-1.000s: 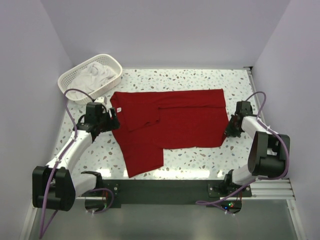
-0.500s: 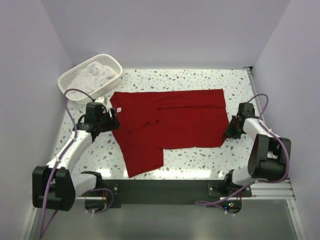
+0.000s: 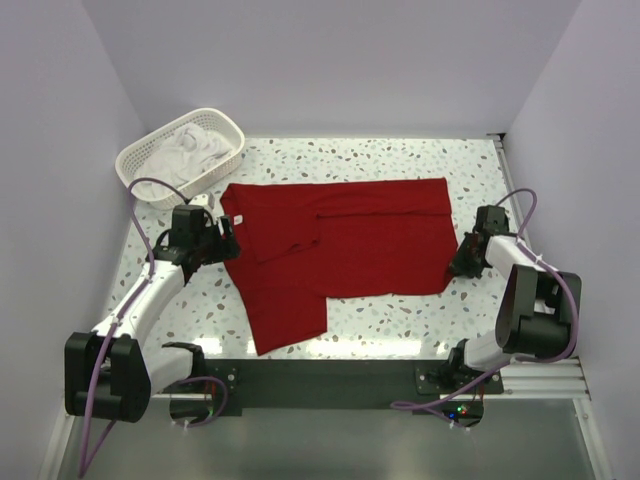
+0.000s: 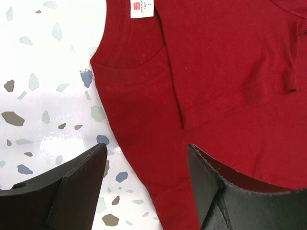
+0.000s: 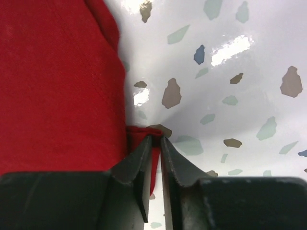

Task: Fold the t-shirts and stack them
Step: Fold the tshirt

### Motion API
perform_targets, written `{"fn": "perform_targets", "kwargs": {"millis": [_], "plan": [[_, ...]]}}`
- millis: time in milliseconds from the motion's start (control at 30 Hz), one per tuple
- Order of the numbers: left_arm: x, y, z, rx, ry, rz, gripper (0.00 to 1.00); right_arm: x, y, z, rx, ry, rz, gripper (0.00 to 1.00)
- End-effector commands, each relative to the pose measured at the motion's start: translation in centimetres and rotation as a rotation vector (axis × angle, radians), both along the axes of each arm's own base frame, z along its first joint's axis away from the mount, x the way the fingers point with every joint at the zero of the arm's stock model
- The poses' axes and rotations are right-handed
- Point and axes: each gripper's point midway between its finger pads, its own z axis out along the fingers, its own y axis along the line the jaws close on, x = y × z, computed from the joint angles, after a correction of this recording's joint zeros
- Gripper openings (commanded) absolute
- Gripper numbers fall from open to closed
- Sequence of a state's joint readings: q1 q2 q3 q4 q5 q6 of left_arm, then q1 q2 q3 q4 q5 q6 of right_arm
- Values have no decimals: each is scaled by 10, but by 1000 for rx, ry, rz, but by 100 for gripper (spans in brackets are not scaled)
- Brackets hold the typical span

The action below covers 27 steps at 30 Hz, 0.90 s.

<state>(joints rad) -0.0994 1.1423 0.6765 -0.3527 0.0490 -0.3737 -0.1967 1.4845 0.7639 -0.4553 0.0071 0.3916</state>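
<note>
The deep red t-shirt (image 3: 340, 240) lies partly folded across the table, neck to the left. Its white neck label (image 4: 142, 8) shows in the left wrist view. My left gripper (image 3: 218, 243) is open, its jaws low over the shirt's left shoulder edge (image 4: 144, 143), one finger over bare table, one over cloth. My right gripper (image 3: 458, 262) is shut on the shirt's right hem corner (image 5: 156, 139), a thin red fold pinched between the fingers. White shirts (image 3: 190, 148) lie heaped in the basket.
A white lattice basket (image 3: 138, 166) stands at the back left corner. Terrazzo tabletop (image 3: 400, 315) shows along the front and both sides of the shirt. Side walls stand close behind each arm.
The right gripper has shifted slightly along the shirt's right hem corner. The left arm and the shirt have not visibly moved.
</note>
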Motion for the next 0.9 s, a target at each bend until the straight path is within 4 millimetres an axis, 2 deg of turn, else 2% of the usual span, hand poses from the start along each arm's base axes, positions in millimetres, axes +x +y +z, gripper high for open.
{"fn": "perform_targets", "kwargs": {"millis": [0,33,100,200,600,867], "plan": [[10,-2,14,5,-72,-27,72,-11,-7,-11,-34,67,-19,15],[9,-2,13,7,-69,-26,72,-14,-8,-10,-38,80,-20,6],[9,-2,13,6,-71,-28,72,-18,-13,-8,-65,92,-28,0],[9,-2,15,8,-74,-28,73,-31,-21,0,-105,128,-61,0],[8,-2,16,7,-76,-31,73,-70,-31,20,-165,190,-210,0],[7,-2,16,7,-74,-25,73,-79,-44,48,-252,109,-281,0]]}}
